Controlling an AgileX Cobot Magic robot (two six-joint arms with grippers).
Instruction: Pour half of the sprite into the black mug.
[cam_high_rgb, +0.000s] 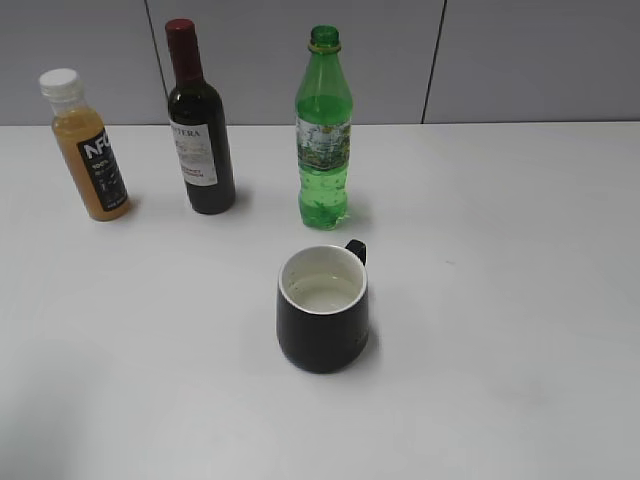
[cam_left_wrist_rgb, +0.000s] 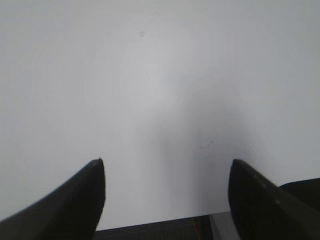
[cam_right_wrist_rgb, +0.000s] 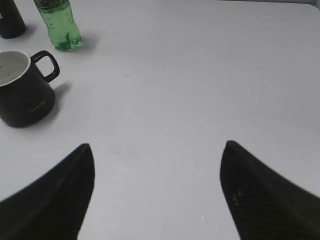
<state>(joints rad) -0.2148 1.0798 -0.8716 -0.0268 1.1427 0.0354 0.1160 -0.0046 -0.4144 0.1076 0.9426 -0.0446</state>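
Observation:
The sprite (cam_high_rgb: 324, 130) stands upright and capped at the back middle of the white table, with liquid in its lower part. It also shows in the right wrist view (cam_right_wrist_rgb: 60, 22) at the top left. The black mug (cam_high_rgb: 322, 308) stands in front of it, handle pointing back right, with clear liquid in its white inside. It also shows in the right wrist view (cam_right_wrist_rgb: 24, 87) at the left. My right gripper (cam_right_wrist_rgb: 157, 150) is open and empty, well to the right of the mug. My left gripper (cam_left_wrist_rgb: 166, 162) is open and empty over bare table. Neither gripper shows in the exterior view.
A dark red-capped wine bottle (cam_high_rgb: 199, 125) stands left of the sprite. A white-capped orange juice bottle (cam_high_rgb: 87, 146) stands further left. The table's dark edge (cam_left_wrist_rgb: 160, 229) shows at the bottom of the left wrist view. A grey panelled wall (cam_high_rgb: 500, 60) runs behind the table.

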